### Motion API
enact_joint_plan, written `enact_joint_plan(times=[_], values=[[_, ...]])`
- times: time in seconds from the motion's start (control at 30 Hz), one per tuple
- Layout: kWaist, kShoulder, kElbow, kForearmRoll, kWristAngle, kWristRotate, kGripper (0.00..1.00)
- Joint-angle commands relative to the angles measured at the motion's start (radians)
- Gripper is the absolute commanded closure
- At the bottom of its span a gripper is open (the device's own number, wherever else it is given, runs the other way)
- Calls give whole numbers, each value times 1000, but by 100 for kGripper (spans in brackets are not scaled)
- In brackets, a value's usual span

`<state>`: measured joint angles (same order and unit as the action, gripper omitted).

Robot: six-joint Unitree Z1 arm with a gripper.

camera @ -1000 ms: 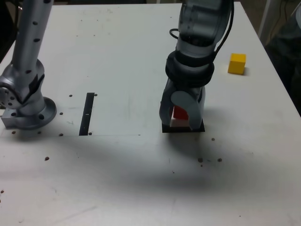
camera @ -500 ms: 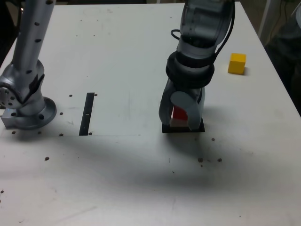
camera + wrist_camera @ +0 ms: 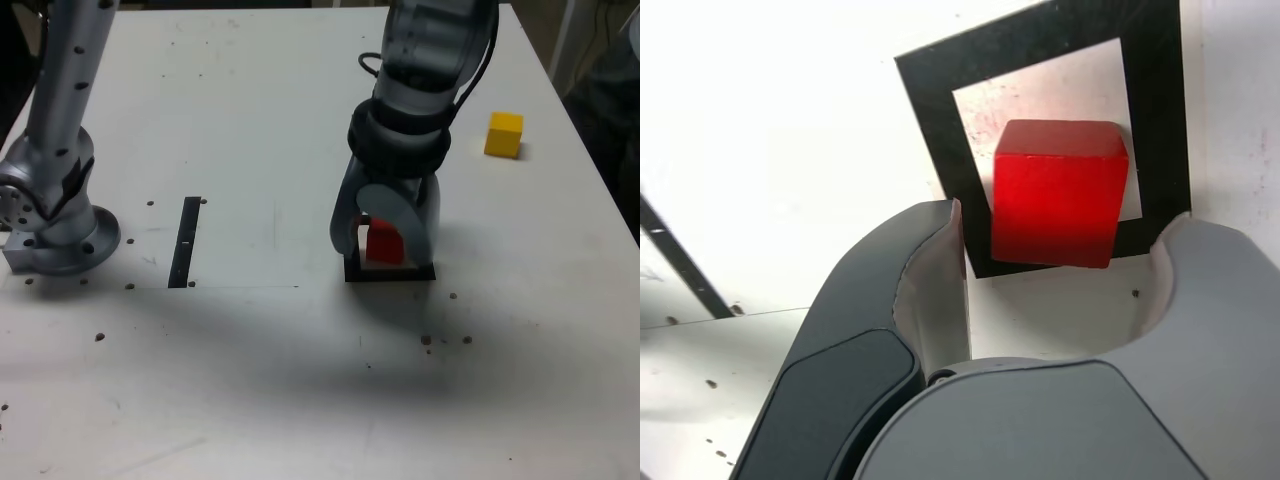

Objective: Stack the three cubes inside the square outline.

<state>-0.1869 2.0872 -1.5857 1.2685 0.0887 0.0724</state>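
Presently, your gripper [image 3: 1060,240] stands with jaws parted, clear of the red cube [image 3: 1060,190] on both sides. Red cube: resting inside the square outline [image 3: 930,100]. Yellow cube [image 3: 504,135]: well apart, toward the exterior view's right.

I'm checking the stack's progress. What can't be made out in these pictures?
- Green cube: in neither view.
- Red cube: exterior view, partly behind the claw.
- Square outline: wrist view, near edge covered by cube and claw; top cropped.
- Yellow cube: outside the wrist view.
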Motion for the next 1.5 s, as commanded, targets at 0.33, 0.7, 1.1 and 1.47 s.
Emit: enact_joint_plan(times=[0.33,0.7,1.1,1.47], values=[[120,16,-234,177,35,175,0],[282,116,-564,302,51,381,1],[366,220,-760,359,92,454,0],[399,322,-899,368,65,483,1]])
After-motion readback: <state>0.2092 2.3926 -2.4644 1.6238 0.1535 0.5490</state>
